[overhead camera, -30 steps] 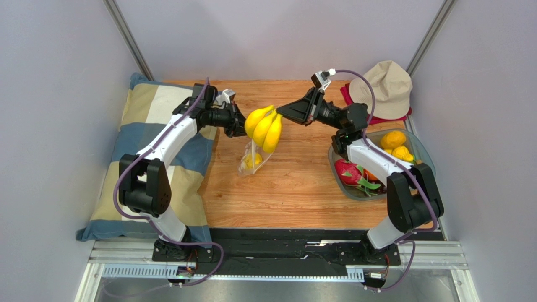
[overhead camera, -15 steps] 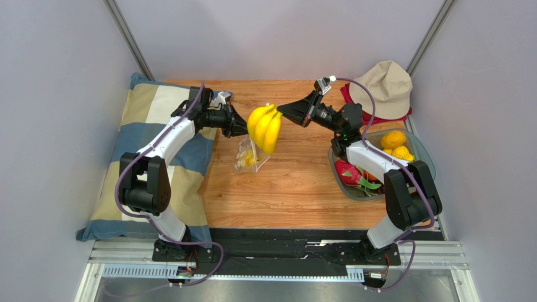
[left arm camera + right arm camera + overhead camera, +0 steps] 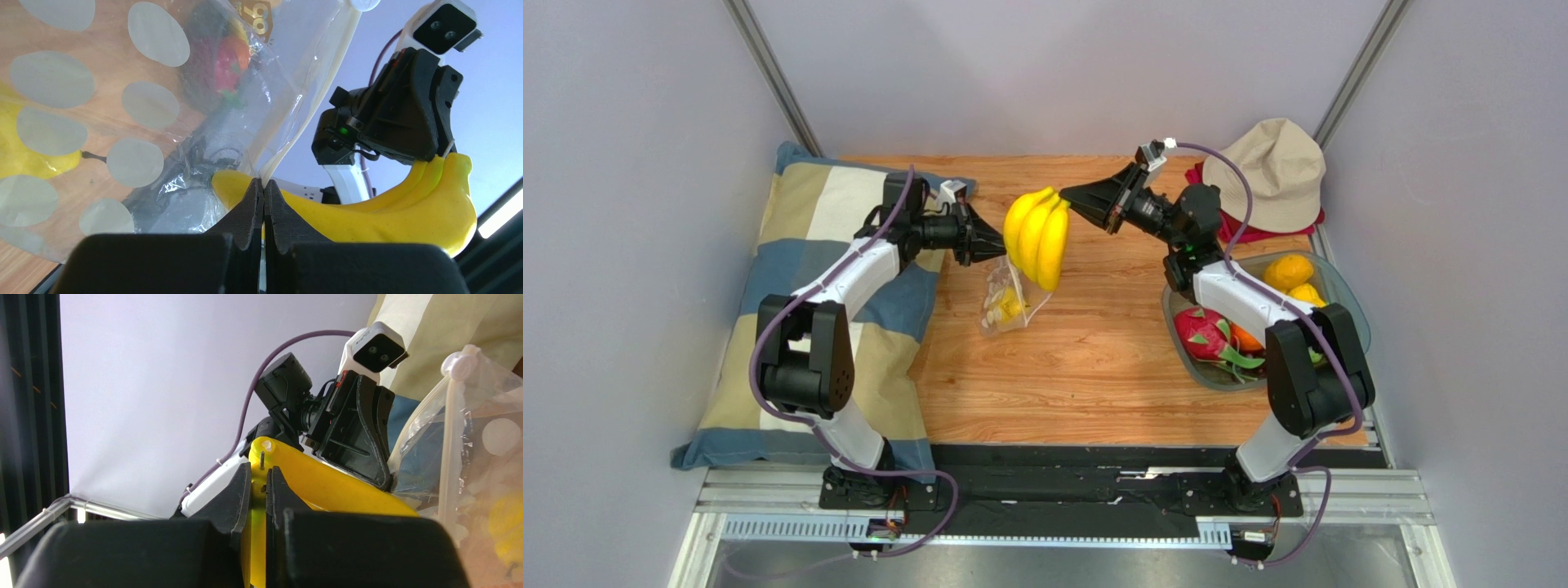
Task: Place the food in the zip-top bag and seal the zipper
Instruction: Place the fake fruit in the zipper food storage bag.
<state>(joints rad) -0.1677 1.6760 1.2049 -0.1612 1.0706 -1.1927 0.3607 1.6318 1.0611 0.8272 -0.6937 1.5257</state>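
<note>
My left gripper (image 3: 995,240) (image 3: 264,187) is shut on the whitish zipper strip (image 3: 319,92) of the dotted clear zip-top bag (image 3: 1004,298) (image 3: 123,122), holding it up above the table. A yellow fruit (image 3: 1011,309) lies inside the bag. My right gripper (image 3: 1070,194) (image 3: 259,478) is shut on the stem of the yellow bananas (image 3: 1038,235) (image 3: 319,490) (image 3: 393,208), which hang in the air just right of the bag's mouth. The dragon fruit (image 3: 1200,333) and an orange (image 3: 1288,270) sit in the tray.
A grey tray (image 3: 1347,294) with fruit stands at the right. A beige hat (image 3: 1277,165) lies at the back right on a red cloth. A checked cushion (image 3: 787,263) covers the left side under my left arm.
Both grippers have shifted slightly toward the back; the bananas moved back and a little left, and the bag shifted left with my left gripper.
</note>
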